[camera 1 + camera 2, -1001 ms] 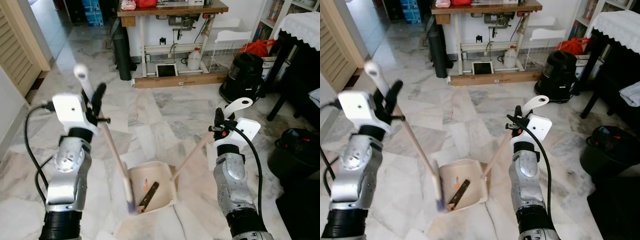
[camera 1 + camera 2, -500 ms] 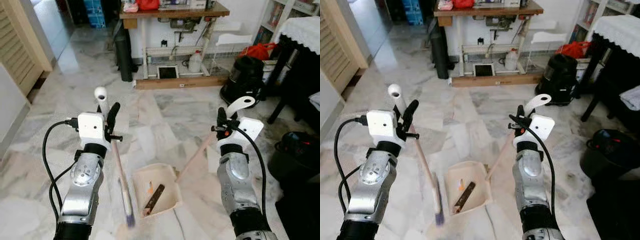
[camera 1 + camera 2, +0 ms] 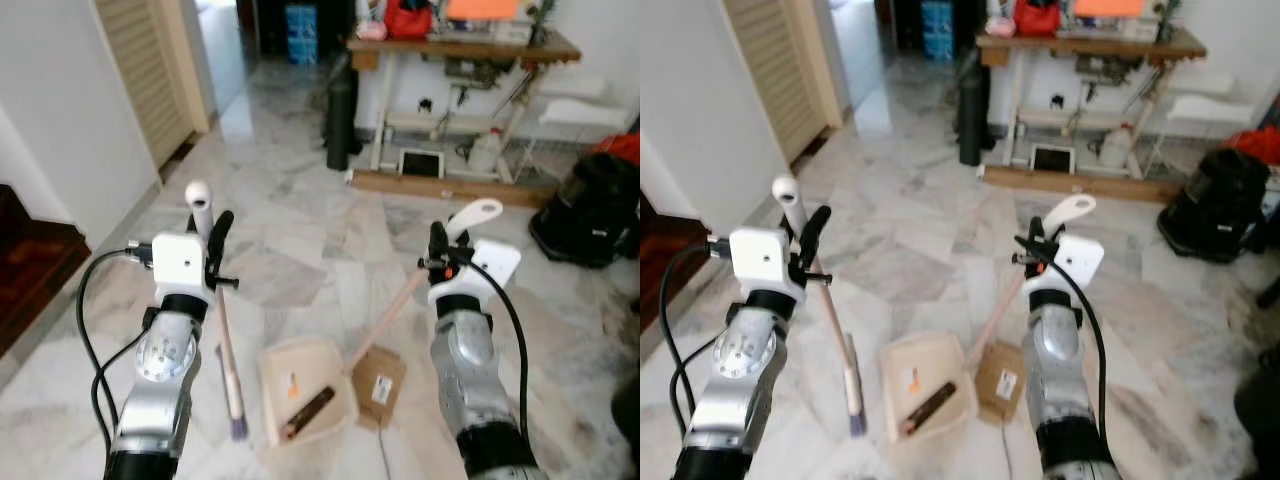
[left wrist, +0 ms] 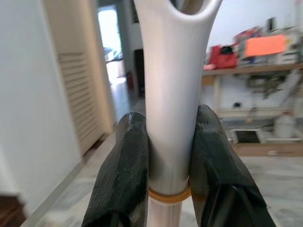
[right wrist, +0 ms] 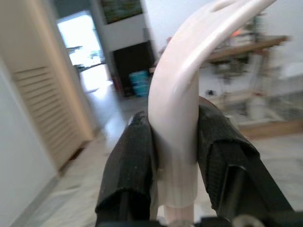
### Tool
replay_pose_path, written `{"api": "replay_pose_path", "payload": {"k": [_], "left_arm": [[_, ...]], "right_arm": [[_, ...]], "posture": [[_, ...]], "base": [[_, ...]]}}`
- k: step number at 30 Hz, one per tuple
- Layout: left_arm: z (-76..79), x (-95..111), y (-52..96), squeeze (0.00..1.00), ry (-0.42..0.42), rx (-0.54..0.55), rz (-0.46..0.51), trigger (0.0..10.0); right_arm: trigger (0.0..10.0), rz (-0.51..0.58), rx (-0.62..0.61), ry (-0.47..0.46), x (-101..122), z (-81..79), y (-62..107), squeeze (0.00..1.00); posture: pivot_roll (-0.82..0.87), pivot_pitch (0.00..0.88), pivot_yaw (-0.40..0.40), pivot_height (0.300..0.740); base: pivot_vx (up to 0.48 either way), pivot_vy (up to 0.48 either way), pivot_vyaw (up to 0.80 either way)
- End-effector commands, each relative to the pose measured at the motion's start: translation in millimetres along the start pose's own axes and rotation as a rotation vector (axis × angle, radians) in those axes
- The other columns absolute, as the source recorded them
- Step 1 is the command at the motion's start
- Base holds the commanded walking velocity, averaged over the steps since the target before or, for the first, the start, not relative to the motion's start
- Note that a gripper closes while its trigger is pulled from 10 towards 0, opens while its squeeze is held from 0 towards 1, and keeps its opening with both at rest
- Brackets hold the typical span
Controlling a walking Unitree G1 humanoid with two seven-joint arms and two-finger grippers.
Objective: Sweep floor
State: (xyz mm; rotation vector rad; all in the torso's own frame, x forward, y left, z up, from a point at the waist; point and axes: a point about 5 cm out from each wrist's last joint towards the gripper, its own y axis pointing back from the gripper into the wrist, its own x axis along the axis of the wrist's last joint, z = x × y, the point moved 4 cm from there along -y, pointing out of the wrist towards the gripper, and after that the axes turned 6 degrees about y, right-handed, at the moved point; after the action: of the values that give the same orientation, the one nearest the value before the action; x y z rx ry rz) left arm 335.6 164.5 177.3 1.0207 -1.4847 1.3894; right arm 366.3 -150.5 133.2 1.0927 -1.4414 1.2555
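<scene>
My left gripper (image 3: 213, 240) is shut on the white top of a broom handle (image 4: 173, 90). The wooden stick slants down to the broom head (image 3: 233, 395) just left of the dustpan. My right gripper (image 3: 437, 245) is shut on the white grip of the dustpan handle (image 5: 179, 94). The cream dustpan (image 3: 300, 385) rests on the marble floor between my arms. Inside it lie a dark brown stick (image 3: 308, 412) and a small orange scrap (image 3: 292, 379). A flat brown cardboard piece (image 3: 378, 371) with a white label lies on the floor against the pan's right side.
A white wall (image 3: 60, 140) and louvred door (image 3: 140, 70) stand at the left, with a dark wooden step (image 3: 30, 265) low at the left edge. Ahead are a workbench (image 3: 455, 45), a black cylinder (image 3: 341, 115) and a black vacuum (image 3: 595, 205). Open marble floor (image 3: 300, 230) lies in front.
The camera has swung left, bringing in the wall, louvred door and dark step. A brown cardboard piece now shows beside the pan. Both grippers still grip their handles.
</scene>
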Motion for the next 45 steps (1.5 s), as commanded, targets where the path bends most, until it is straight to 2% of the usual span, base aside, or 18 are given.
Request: {"api": "replay_pose_path", "payload": {"k": [1,4,10,16,23,28,34,36,41,45], "left_arm": [[1.2,9.3,-3.8,0.00,0.003,0.004,0.049,10.0],[-0.9,4.8,0.3,0.00,0.014,0.033,0.038,10.0],[4.4,1.5,6.7,0.00,0.020,0.026,0.025,10.0],[1.8,-2.0,12.2,0.00,0.018,0.039,0.009,10.0],[-0.5,-0.6,11.6,0.00,0.013,0.047,0.006,10.0],[-1.5,-1.3,18.1,0.00,0.019,0.063,-0.005,10.0],[0.7,-0.7,16.3,0.00,0.029,0.063,-0.007,10.0],[1.5,-0.5,17.1,0.00,0.033,0.064,-0.012,10.0],[2.4,-0.7,20.1,0.00,0.039,0.069,-0.017,10.0],[2.5,-0.7,21.0,0.00,0.041,0.070,-0.022,10.0]], "right_arm": [[10.0,0.079,0.014,-0.006,22.6,-2.7,-7.6,0.00],[10.0,0.076,0.016,-0.004,22.5,-1.2,-4.9,0.00],[10.0,0.068,0.020,-0.005,21.8,0.0,-2.1,0.00],[10.0,0.049,0.025,-0.011,16.1,-1.8,2.4,0.00],[10.0,0.042,0.030,-0.018,17.1,-4.2,1.6,0.00],[10.0,0.030,0.024,-0.022,14.0,-3.3,7.2,0.00],[10.0,0.029,0.023,-0.026,15.5,-4.2,5.9,0.00],[10.0,0.004,0.035,-0.059,12.6,-6.3,5.8,0.00],[10.0,-0.014,0.048,-0.055,9.3,-6.9,7.8,0.00],[10.0,-0.023,0.016,-0.088,8.9,-3.3,6.4,0.00]], "posture": [[-0.09,0.000,-0.001,0.740],[-0.09,0.000,-0.006,0.740],[-0.09,0.000,-0.008,0.740],[-0.08,0.000,-0.006,0.740],[-0.08,0.000,-0.002,0.740],[-0.07,0.000,-0.004,0.740],[-0.08,0.001,-0.001,0.740],[-0.08,0.005,-0.002,0.740],[-0.07,0.010,-0.004,0.740],[-0.07,0.012,-0.002,0.740]], "base": [[0.000,0.000,0.79],[0.000,0.000,0.80],[0.000,0.000,0.80],[0.000,0.000,0.80],[0.000,0.000,0.80],[0.000,0.000,0.80],[0.000,0.000,0.80],[0.000,0.000,0.00],[0.000,0.277,0.00],[0.000,0.394,0.00]]}}
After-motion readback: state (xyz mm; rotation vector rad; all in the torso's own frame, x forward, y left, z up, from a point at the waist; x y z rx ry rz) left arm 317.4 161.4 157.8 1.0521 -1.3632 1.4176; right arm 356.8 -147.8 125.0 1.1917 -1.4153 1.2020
